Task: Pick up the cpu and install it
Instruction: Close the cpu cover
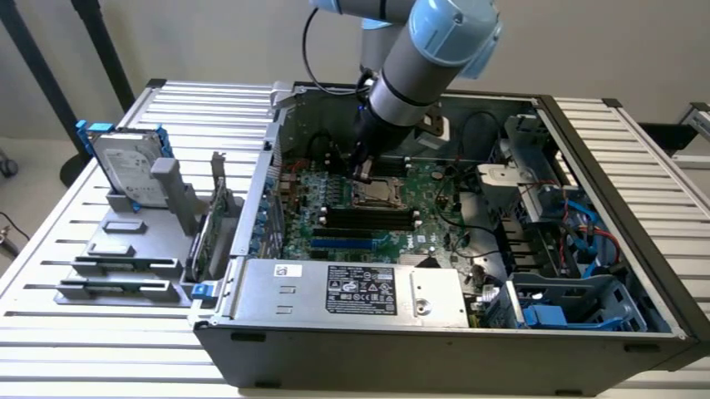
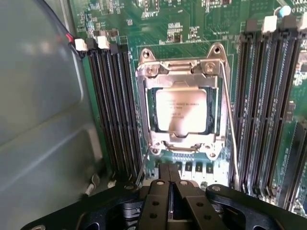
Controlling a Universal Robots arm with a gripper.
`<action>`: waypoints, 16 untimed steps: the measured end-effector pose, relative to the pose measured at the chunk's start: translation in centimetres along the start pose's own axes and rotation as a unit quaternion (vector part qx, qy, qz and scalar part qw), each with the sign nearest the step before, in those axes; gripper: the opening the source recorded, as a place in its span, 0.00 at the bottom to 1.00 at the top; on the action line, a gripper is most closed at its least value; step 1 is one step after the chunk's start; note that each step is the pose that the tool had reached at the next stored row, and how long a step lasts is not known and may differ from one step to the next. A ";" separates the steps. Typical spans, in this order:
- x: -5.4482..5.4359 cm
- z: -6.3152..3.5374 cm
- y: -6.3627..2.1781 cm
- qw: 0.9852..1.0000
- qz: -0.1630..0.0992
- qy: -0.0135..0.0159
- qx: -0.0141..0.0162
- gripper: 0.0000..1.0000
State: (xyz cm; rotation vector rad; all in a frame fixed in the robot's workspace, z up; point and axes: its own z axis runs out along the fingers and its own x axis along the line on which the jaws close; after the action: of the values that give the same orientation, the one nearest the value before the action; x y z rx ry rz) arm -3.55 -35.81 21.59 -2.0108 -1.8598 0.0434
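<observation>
The cpu (image 2: 181,110), a small square chip with a shiny silver top, lies flat in the motherboard socket (image 2: 144,84) inside its metal frame. In the exterior view the cpu (image 1: 374,193) sits near the middle of the green board inside the open computer case. My gripper (image 2: 171,178) hovers just beside the socket with its black fingers pressed together, holding nothing. From outside, the gripper (image 1: 363,172) hangs from the arm just above the socket's edge.
Black memory slots (image 2: 112,110) flank the socket on both sides. A thin socket lever (image 2: 228,120) runs along one side. Case walls (image 1: 604,187), cables and a power supply (image 1: 355,291) surround the board. A hard drive (image 1: 125,162) with blue rails stands in a grey tray at the exterior view's left.
</observation>
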 end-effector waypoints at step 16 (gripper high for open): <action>-0.7 -1.08 -3.00 1.000 -0.001 0.030 0.005 0.11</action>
State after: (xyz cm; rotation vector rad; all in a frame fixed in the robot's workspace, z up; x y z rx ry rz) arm -6.18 -36.70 23.33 -1.9811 -1.8210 -0.0081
